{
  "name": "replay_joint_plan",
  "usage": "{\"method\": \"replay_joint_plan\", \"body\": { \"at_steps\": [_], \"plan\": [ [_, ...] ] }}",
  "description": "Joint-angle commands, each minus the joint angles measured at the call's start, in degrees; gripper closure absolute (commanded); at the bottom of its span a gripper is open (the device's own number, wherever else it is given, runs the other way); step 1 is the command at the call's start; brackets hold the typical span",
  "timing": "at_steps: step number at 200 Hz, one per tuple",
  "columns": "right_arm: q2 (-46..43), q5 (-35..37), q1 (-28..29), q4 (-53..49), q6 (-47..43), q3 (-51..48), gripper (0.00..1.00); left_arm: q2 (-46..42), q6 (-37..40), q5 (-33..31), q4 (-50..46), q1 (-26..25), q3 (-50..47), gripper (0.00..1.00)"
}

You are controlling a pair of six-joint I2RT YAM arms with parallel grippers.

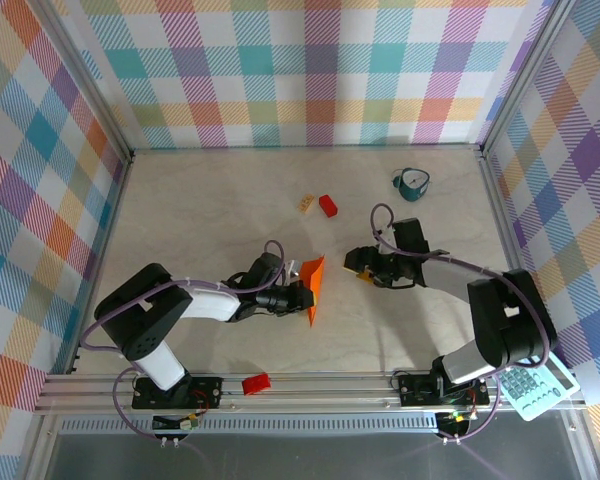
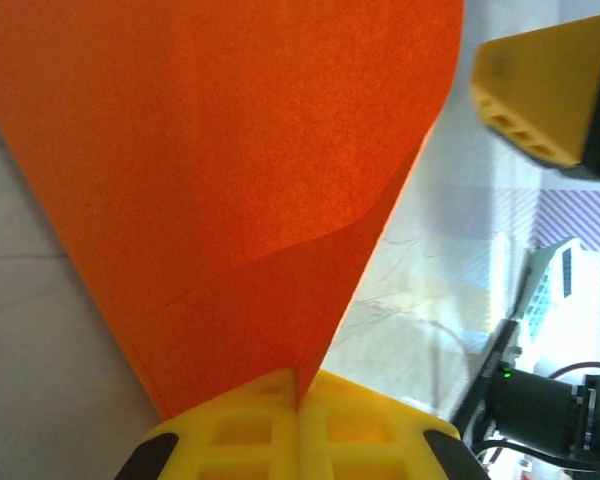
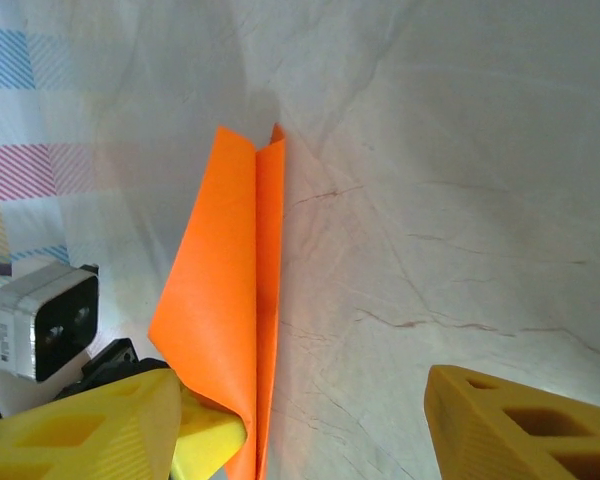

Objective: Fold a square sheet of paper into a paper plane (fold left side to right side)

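Near the middle of the bench [image 1: 230, 200], the left pincer [image 1: 298, 297] is clamped on the orange paper [image 1: 314, 283], which is folded double and held on edge. The right pincer [image 1: 361, 270] hangs just beside it, jaws apart, gripping nothing. Looks like the creasing step, so next I'd guess pressing the fold flat. Plenty of room, with the red block [image 1: 328, 206] and tan block [image 1: 307, 204] well away.

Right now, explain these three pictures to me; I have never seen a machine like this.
Two robot arms are bolted at the near edge of a table, each ending in a two-finger gripper. One picture looks down from above; the other two come from a camera on each wrist. The left gripper is shut on the folded orange paper, holding it on edge. The right gripper stands open beside the paper, not touching it. Farther back lie a red block, a tan block and a teal mug.
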Motion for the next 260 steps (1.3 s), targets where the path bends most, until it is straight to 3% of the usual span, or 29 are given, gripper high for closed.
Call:
{"method": "replay_joint_plan", "body": {
  "at_steps": [1,95,260],
  "plan": [
    [1.7,-1.4,1.9,4.6,1.7,0.1,0.35,1.0,-2.8,3.4,6.3,0.7,-1.1,1.00],
    [6.9,2.1,8.0,10.5,5.3,2.7,0.46,4.2,-6.3,4.7,14.1,1.4,-3.0,1.00],
    [10.8,2.1,10.1,12.0,5.9,4.9,0.54,6.9,-9.1,5.2,22.5,1.5,-4.9,1.00]
  ]
}}
